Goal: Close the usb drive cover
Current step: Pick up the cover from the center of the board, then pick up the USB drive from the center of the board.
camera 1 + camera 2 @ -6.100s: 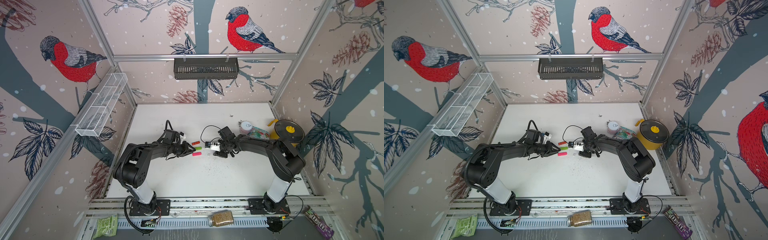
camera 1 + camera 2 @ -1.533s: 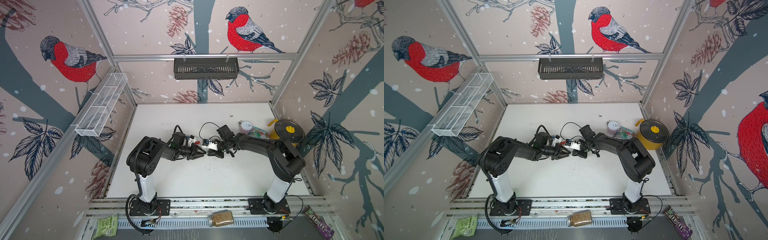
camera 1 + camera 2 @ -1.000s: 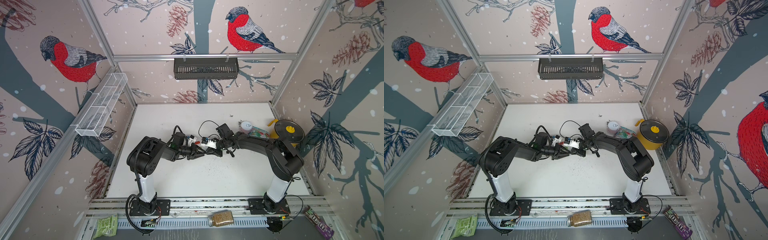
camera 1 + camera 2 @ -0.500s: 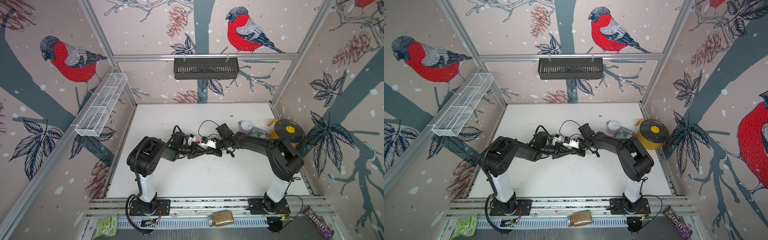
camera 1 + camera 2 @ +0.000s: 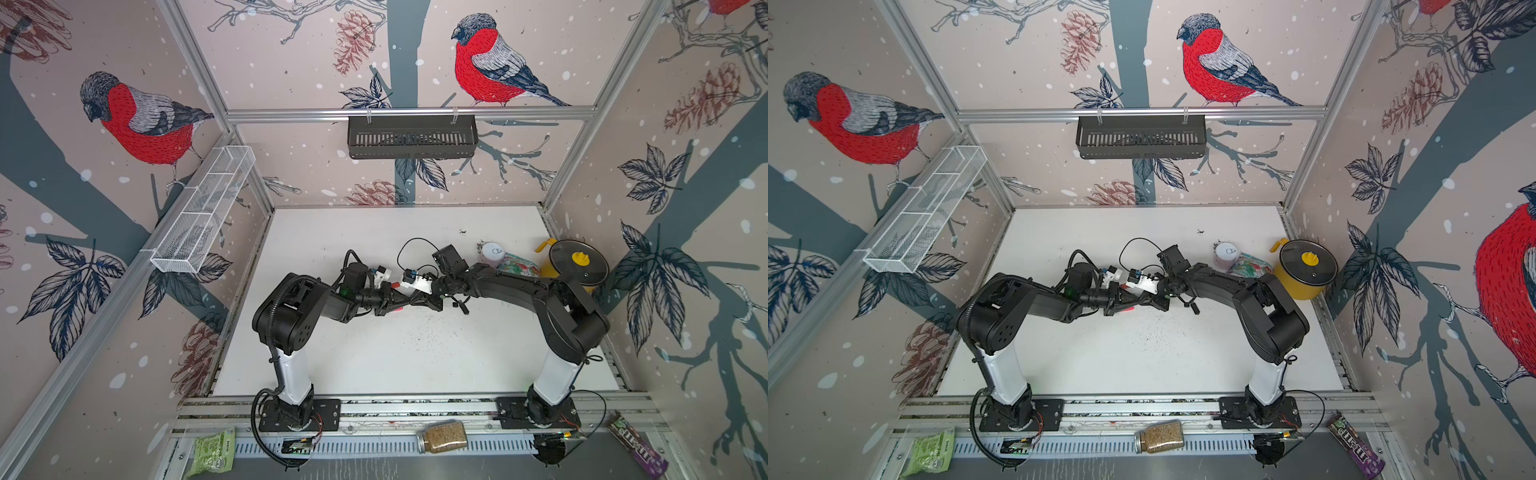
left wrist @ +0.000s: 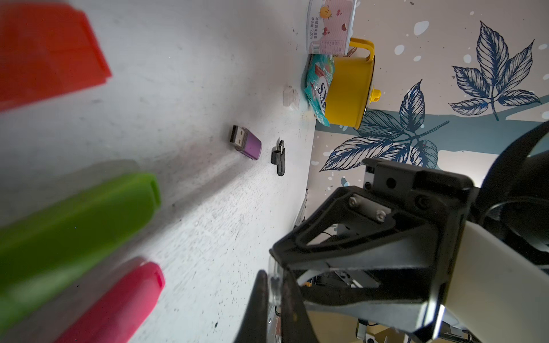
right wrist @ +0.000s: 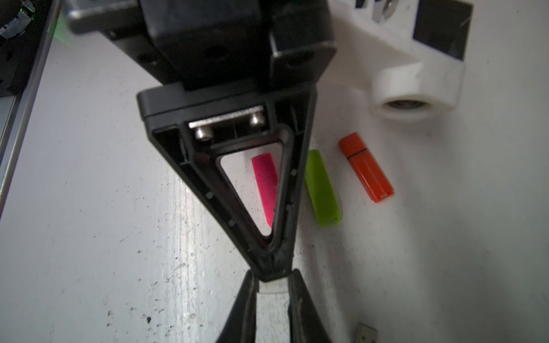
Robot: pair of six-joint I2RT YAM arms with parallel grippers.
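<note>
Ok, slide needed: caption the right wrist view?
Left tool, right tool pinch clear piece; pink drive, green drive, orange drive nearby.

I see a white tabletop (image 5: pixel 415 357) peppered with dark specks. Near its middle three drives lie side by side: pink (image 7: pixel 266 184), green (image 7: pixel 322 190) and orange (image 7: pixel 367 167). Toward the right edge lie a purple drive (image 6: pixel 248 144) with its plug bare and, just beside it, a small black drive (image 6: pixel 278 157). Farther on lies a pale cap (image 6: pixel 290 96). By the right edge, nearer the far corner, sit a cup (image 5: pixel 492 253), a packet (image 5: pixel 517 266) and a yellow pot (image 5: pixel 575 266).
</note>
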